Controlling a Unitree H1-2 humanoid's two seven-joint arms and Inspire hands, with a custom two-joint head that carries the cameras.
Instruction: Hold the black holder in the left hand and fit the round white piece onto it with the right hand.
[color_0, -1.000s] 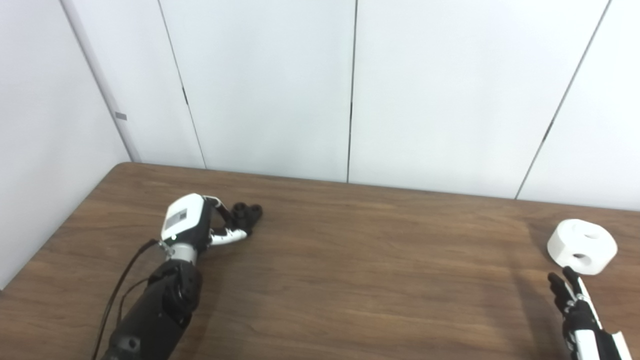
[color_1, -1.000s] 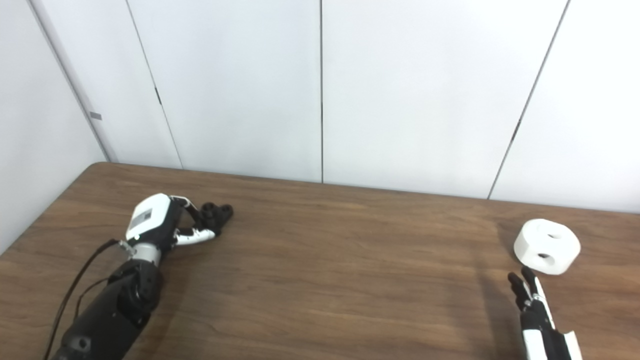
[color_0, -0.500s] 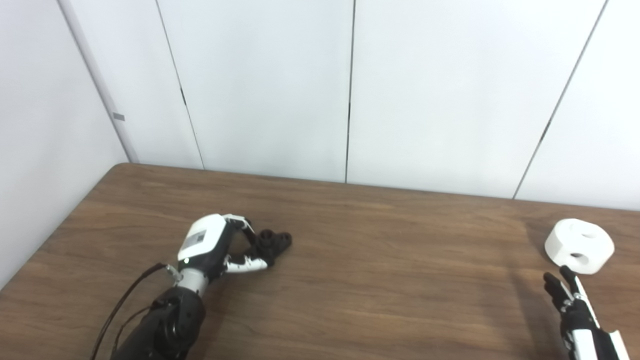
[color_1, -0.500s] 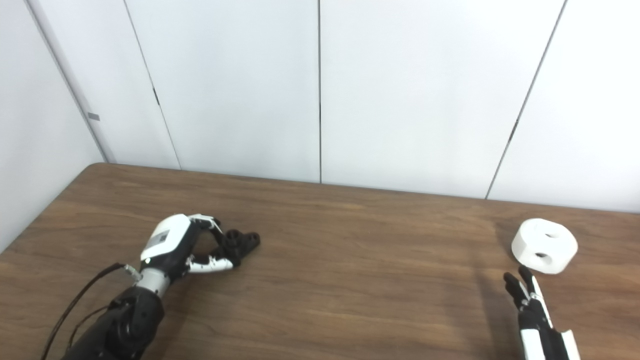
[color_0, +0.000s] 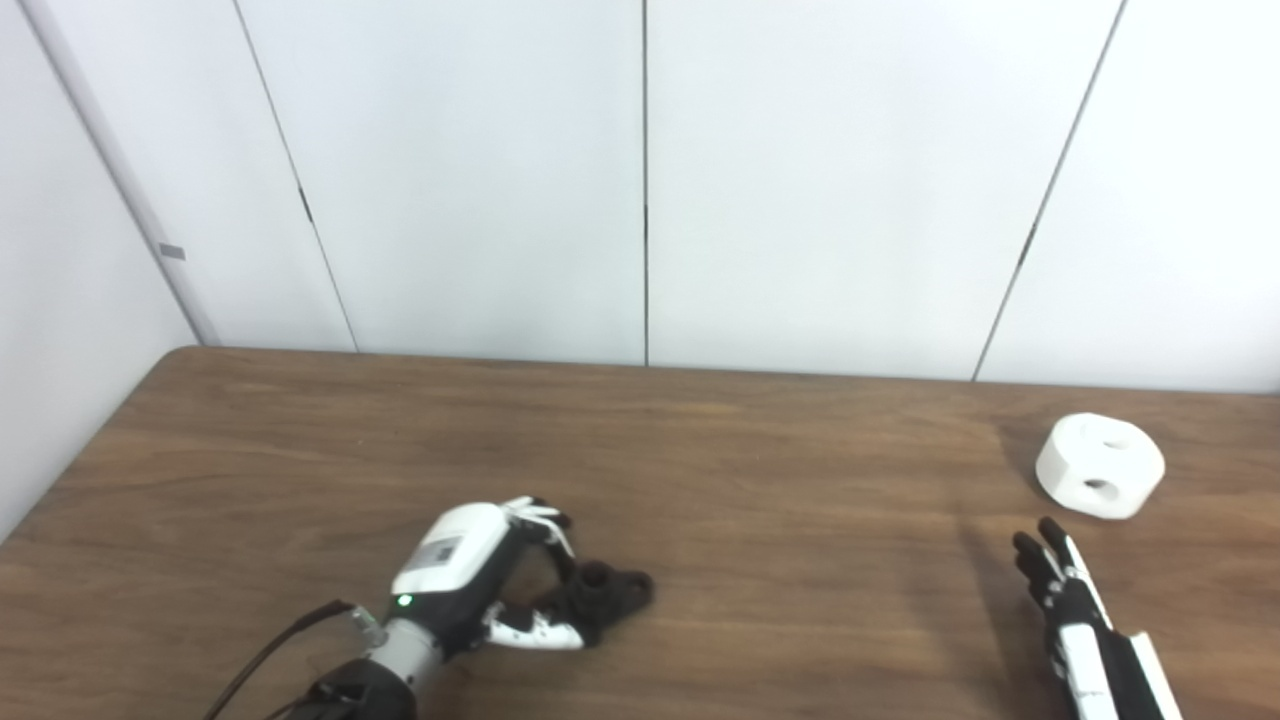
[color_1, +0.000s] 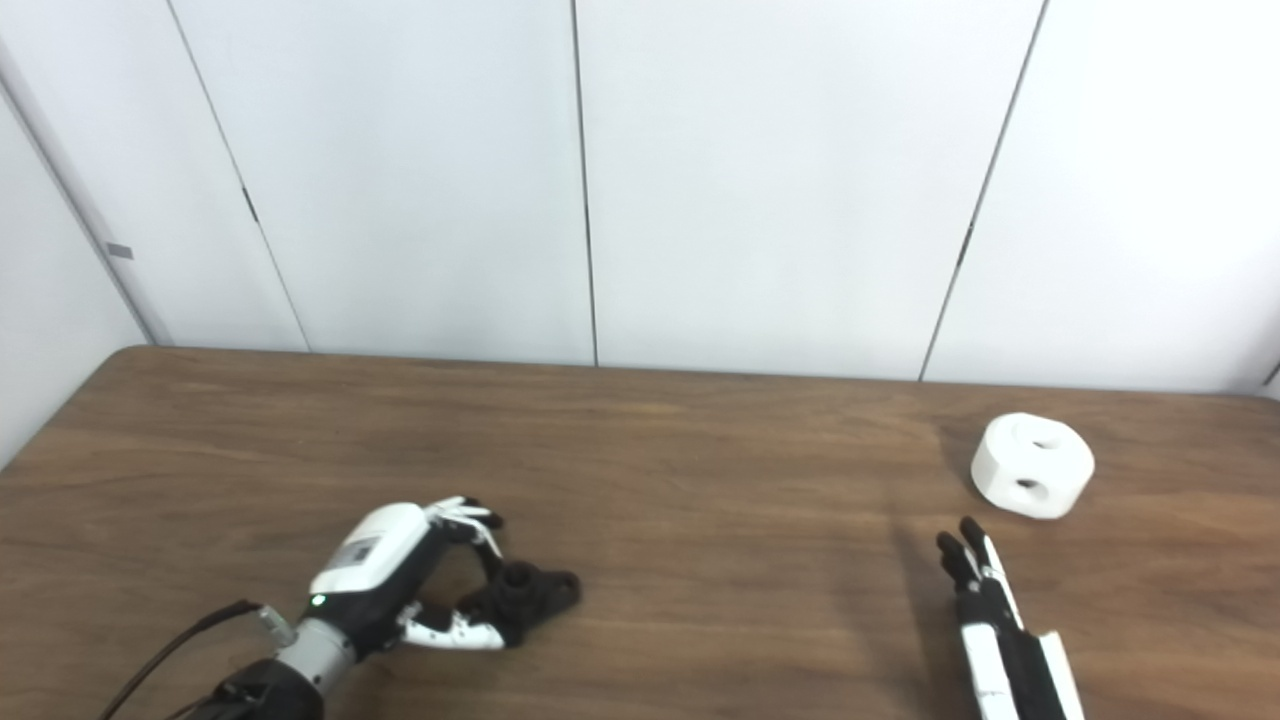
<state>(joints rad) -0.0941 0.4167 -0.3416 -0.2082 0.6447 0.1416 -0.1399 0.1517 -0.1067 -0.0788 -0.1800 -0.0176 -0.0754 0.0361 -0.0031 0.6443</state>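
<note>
My left hand (color_0: 470, 580) is shut on the black holder (color_0: 605, 598) and holds it at the near left of the brown table (color_0: 700, 470). The holder's knobbed end sticks out to the right of my fingers. It also shows in the right eye view (color_1: 525, 595). The round white piece (color_0: 1100, 466) with two holes lies on the table at the far right, also in the right eye view (color_1: 1032, 465). My right hand (color_0: 1075, 620) is open with fingers straight, on its side near the front edge, a short way in front of the white piece and apart from it.
White wall panels (color_0: 640, 180) stand right behind the table's far edge. The table's left edge (color_0: 90, 450) runs close to the side wall. A black cable (color_0: 270, 655) trails from my left wrist.
My left hand has carried the black holder nearer and rightward across the table. The camera has also shifted, so the whole scene sits further left. My right hand has barely moved.
</note>
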